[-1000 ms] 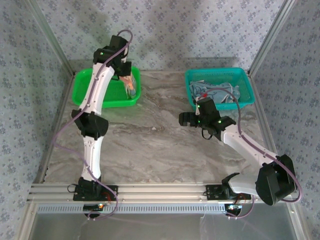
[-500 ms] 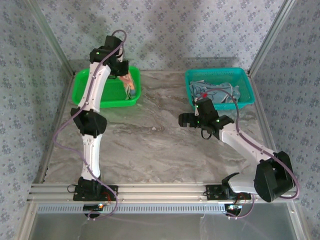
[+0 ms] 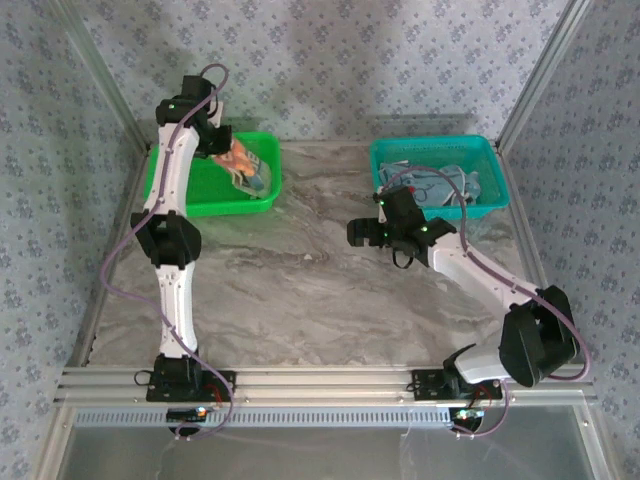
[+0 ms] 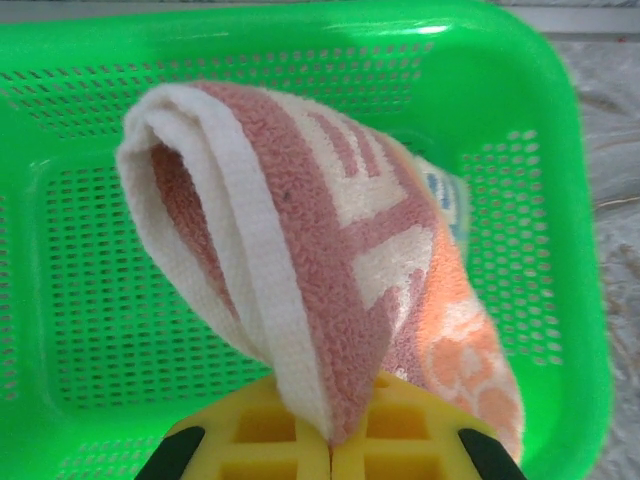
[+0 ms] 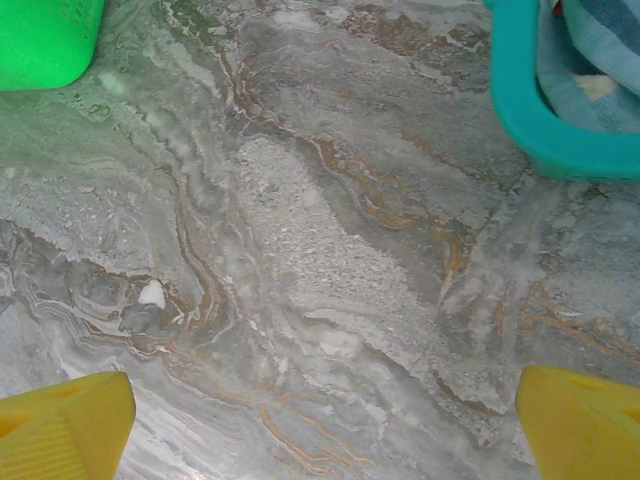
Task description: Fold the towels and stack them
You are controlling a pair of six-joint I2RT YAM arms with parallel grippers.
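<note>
Left tool (image 4: 330,440) is pinched tight on the striped towel (image 4: 330,260), dangling it over the green basket (image 4: 300,30), I'd guess to lay it down in there. Right tool (image 5: 325,420) is wide open and holding nothing, low beside the teal basket (image 3: 430,142), where the light blue towels (image 3: 440,185) lie bunched.

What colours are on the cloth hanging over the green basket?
Salmon-orange and white towel, clearest in the left wrist view.
</note>
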